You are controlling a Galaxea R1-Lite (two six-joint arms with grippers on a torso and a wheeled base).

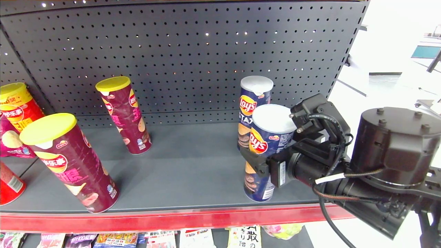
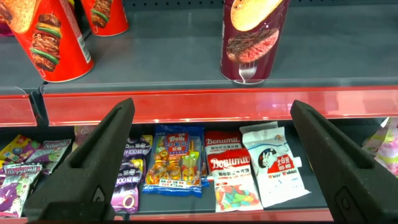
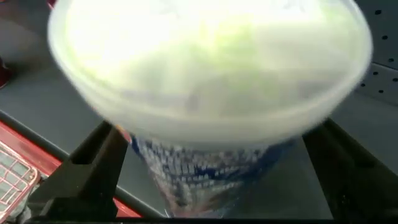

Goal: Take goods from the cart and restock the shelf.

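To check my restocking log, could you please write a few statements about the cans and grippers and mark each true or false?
1. The right gripper is at the front blue can. True.
2. Another blue can stands behind it on the shelf. True.
3. The maroon cans have white lids. False: their lids are yellow.
4. The left gripper holds a bag. False: it is open and empty.

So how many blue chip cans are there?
2. The back can stands by the pegboard; the front can stands before it near the shelf edge, in the right gripper. More could be out of view.
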